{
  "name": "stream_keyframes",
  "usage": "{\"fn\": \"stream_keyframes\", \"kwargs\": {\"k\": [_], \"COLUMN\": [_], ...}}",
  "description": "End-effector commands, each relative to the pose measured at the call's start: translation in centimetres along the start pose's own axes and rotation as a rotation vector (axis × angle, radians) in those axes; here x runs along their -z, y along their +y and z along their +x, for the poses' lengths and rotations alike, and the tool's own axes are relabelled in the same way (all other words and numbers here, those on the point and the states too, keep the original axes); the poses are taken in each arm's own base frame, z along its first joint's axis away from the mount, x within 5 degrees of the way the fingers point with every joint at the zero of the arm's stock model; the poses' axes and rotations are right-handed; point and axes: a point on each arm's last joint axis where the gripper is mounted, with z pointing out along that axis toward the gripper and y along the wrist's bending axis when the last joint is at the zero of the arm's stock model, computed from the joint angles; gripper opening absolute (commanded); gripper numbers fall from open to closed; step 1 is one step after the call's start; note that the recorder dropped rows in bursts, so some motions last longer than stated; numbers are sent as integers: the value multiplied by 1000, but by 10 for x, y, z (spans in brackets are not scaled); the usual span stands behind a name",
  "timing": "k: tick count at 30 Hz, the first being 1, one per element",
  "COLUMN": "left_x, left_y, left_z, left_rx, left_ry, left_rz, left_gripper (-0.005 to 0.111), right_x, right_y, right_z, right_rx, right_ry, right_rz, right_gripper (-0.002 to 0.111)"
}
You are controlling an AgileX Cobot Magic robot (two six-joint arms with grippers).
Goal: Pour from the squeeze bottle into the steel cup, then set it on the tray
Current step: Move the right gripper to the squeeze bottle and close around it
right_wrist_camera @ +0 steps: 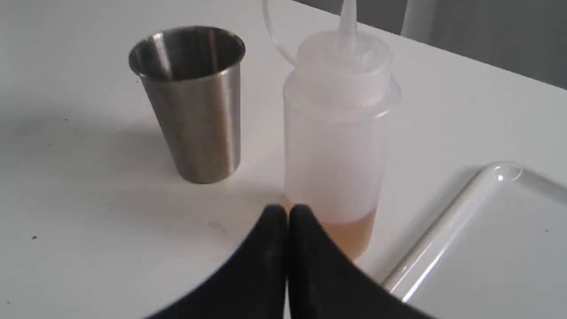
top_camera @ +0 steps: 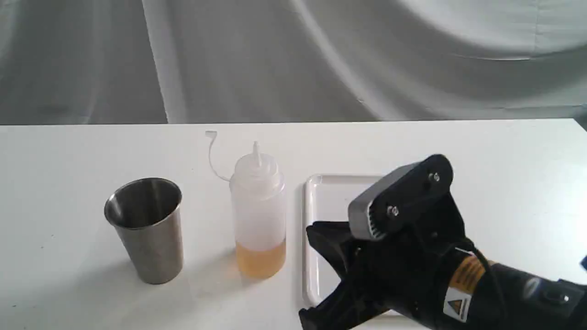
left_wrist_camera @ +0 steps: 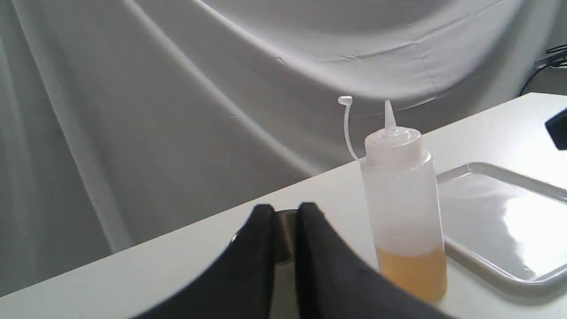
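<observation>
Exterior view, left to right?
— Upright steel cup (top_camera: 144, 229); near it the squeeze bottle (top_camera: 258, 211), upright, amber liquid (top_camera: 260, 261) low inside, just beside the tray (top_camera: 326, 195); right gripper (right_wrist_camera: 288, 211) above the tray

Gripper states?
— Fingers of the left gripper (left_wrist_camera: 285, 212) narrowly apart; right gripper: tips pressed together in its wrist view, prongs spread in the exterior view; it is shut

We saw right arm (top_camera: 527, 293) in exterior view: matte black casing. We noted grey ribbed housing (top_camera: 362, 211) beside black rounded plate (top_camera: 412, 188) with two silver screws (top_camera: 392, 211). At 5 o'clock from plate: orange-yellow band (top_camera: 467, 271), thin black cable (top_camera: 487, 268), white sticker (top_camera: 455, 306) bearing warning triangle. On left gripper (left_wrist_camera: 285, 212) and right gripper (right_wrist_camera: 288, 212) we saw smooth black fingers (right_wrist_camera: 319, 274), tapered, with rounded tips.
</observation>
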Motion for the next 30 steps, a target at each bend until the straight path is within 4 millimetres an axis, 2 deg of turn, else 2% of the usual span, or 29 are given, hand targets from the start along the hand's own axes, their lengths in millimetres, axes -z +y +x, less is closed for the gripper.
{"fn": "stream_keyframes", "kwargs": {"k": [1, 11, 17, 22, 30], "left_x": [0, 0, 0, 0, 0], "left_y": [0, 0, 0, 0, 0], "left_z": [1, 1, 1, 1, 1], "left_rx": [3, 3, 3, 3, 3], "left_ry": [5, 5, 5, 5, 5], "left_rz": [0, 0, 0, 0, 0], "left_gripper": [8, 8, 8, 8, 8], "right_x": [-9, -45, -55, -61, -93], "right_y": [0, -1, -3, -3, -2], "right_z": [12, 47, 63, 63, 53], "right_rx": [-2, 32, 51, 62, 89], "right_ry": [-14, -55, -61, -76, -77], "right_rz": [9, 28, 53, 55, 65], "right_gripper": [0, 0, 0, 0, 0]}}
